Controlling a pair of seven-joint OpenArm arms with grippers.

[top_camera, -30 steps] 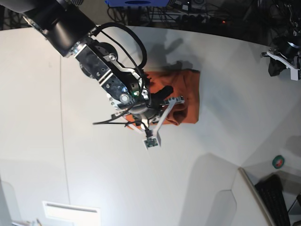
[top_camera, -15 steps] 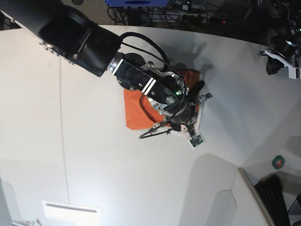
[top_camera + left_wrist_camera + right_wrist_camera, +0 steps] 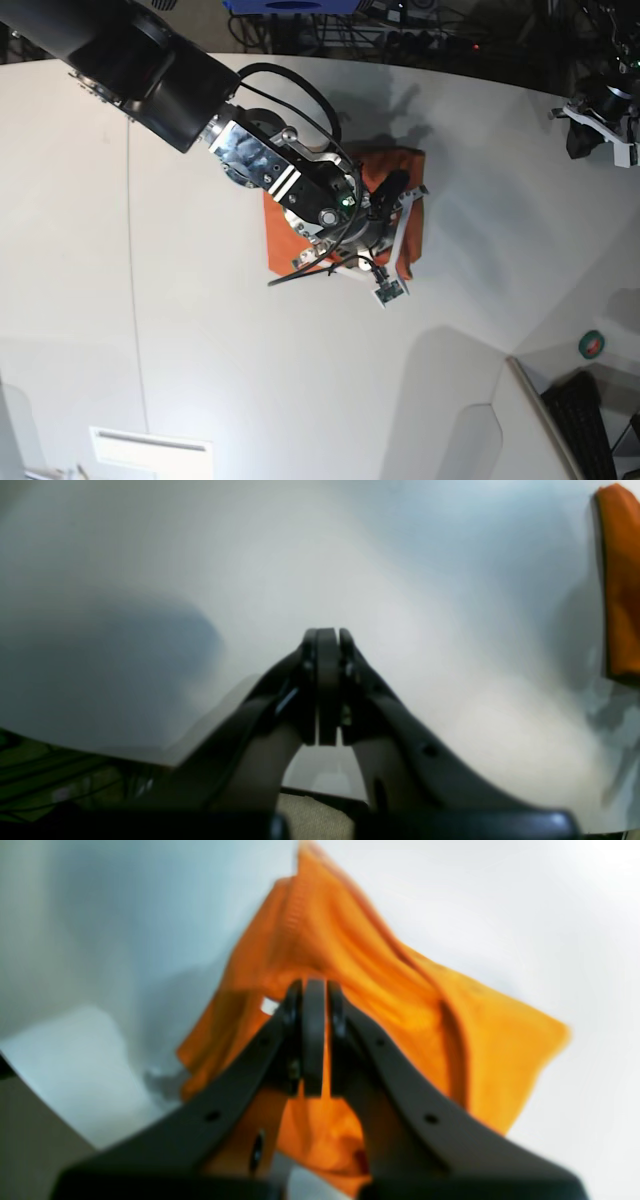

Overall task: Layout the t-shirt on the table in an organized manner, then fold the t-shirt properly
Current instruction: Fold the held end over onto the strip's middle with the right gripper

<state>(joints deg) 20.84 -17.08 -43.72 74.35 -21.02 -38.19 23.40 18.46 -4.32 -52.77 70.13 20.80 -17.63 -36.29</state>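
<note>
Clearly the right gripper point(image 3: 314, 990) is the nearer tool: it hangs clenched and empty directly over the t-shirt point(image 3: 285, 235), a compact folded bundle mid-table point(image 3: 180, 340). Well apart from the shirt, the left gripper point(image 3: 324, 640) is also clenched, holding nothing.

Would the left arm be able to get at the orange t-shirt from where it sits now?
Probably not without a long move. The left gripper sits shut at the table's far edge, while the t-shirt lies mid-table under the right gripper.
</note>
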